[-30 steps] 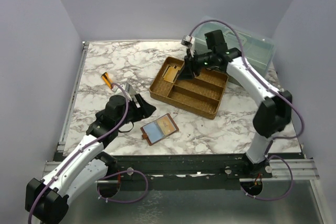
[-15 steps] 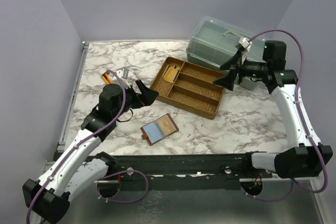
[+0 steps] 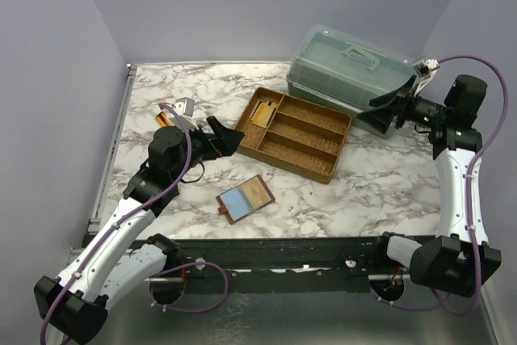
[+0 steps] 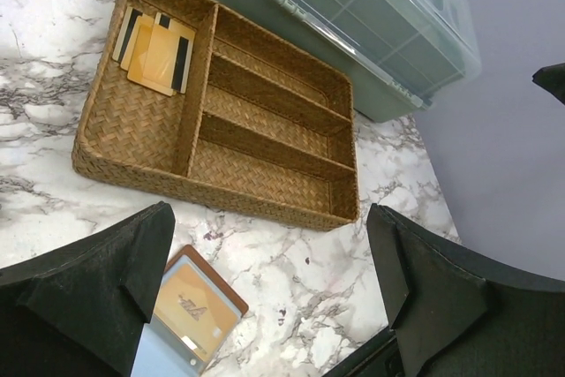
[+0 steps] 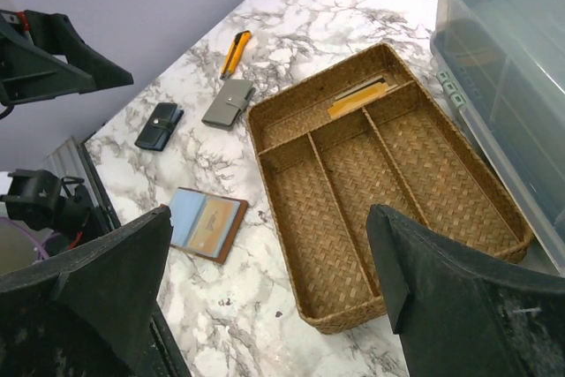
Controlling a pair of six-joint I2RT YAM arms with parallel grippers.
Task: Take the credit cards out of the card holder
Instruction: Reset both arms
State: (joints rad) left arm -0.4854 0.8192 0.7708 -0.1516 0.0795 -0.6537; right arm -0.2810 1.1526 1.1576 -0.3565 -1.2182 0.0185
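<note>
The card holder (image 3: 245, 198) lies open and flat on the marble in front of the wicker tray, showing a light-blue face and a tan face (image 4: 188, 311) (image 5: 207, 222). Several credit cards (image 3: 262, 112), tan-orange with dark stripes, lie stacked in the tray's left end compartment (image 4: 157, 43) (image 5: 360, 97). My left gripper (image 3: 226, 136) hangs open above the table left of the tray, nothing between its fingers (image 4: 269, 245). My right gripper (image 3: 389, 107) is open and empty, up by the plastic box, looking down over the tray (image 5: 269, 245).
The wicker tray (image 3: 321, 169) has three long compartments with nothing in them. A lidded clear plastic box (image 3: 355, 66) stands behind it. A grey wallet (image 5: 228, 101), a black wallet (image 5: 160, 125) and an orange box cutter (image 5: 235, 52) lie at the far left.
The right gripper left the tray's card compartment, swung back right to the plastic box and opened wide. The left gripper opened fully and moved up towards the tray's left corner.
</note>
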